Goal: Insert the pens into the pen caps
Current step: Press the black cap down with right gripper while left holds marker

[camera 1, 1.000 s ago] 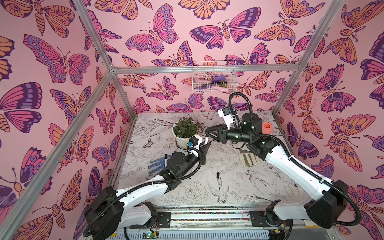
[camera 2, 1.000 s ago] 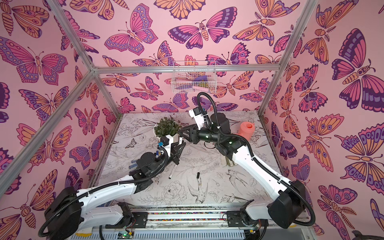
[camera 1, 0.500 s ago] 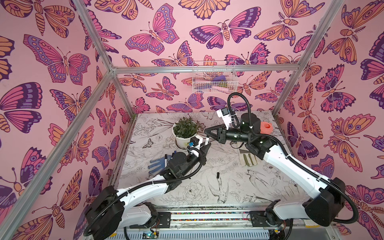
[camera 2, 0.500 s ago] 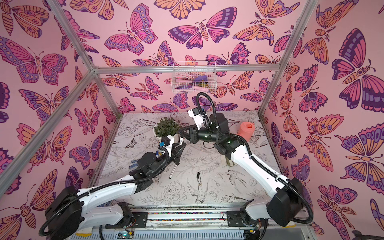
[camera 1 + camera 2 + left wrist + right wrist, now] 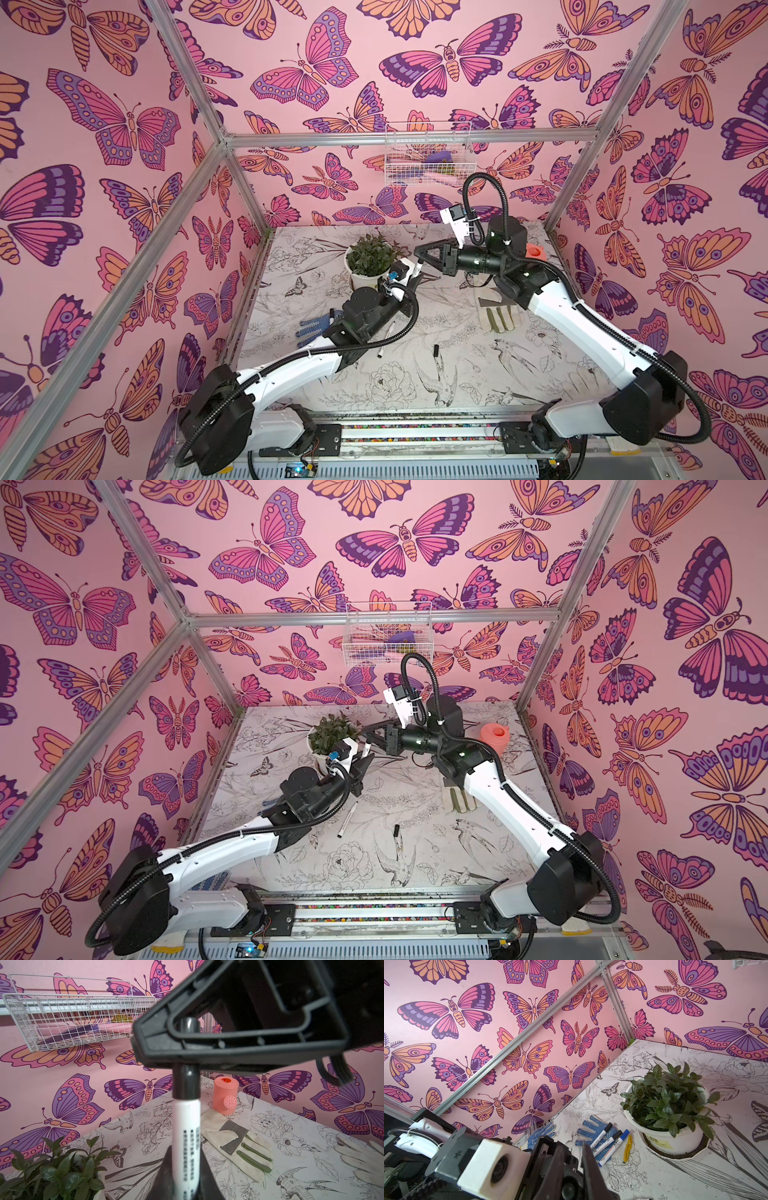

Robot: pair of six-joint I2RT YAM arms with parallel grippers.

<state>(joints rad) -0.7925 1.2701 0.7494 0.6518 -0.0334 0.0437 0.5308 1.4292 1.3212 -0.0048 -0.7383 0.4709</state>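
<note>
My left gripper point(image 5: 412, 279) point(image 5: 185, 1159) is shut on a white pen point(image 5: 186, 1136), holding it upright beside the plant. A black pen cap point(image 5: 186, 1082) sits over the pen's upper end. My right gripper point(image 5: 419, 254) point(image 5: 186, 1051) point(image 5: 572, 1145) reaches across and is shut on that cap, as the left wrist view shows. In both top views another pen point(image 5: 386, 338) point(image 5: 347, 818) lies on the table, with a loose black cap point(image 5: 435, 350) point(image 5: 396, 830) to its right. Three capped pens point(image 5: 607, 1142), one with a blue cap, rest on a blue glove point(image 5: 591, 1126).
A potted plant point(image 5: 370, 259) stands just behind the left gripper. A white and green glove point(image 5: 498, 316) lies under the right arm, and a coral watering can point(image 5: 536, 251) stands at the back right. A wire basket point(image 5: 428, 153) hangs on the back wall. A yellow piece point(image 5: 627, 1148) lies beside the capped pens.
My right gripper has shifted slightly right, staying at the top of the pen held by the left gripper, and its jaws have closed. The left arm has also shifted slightly right.
</note>
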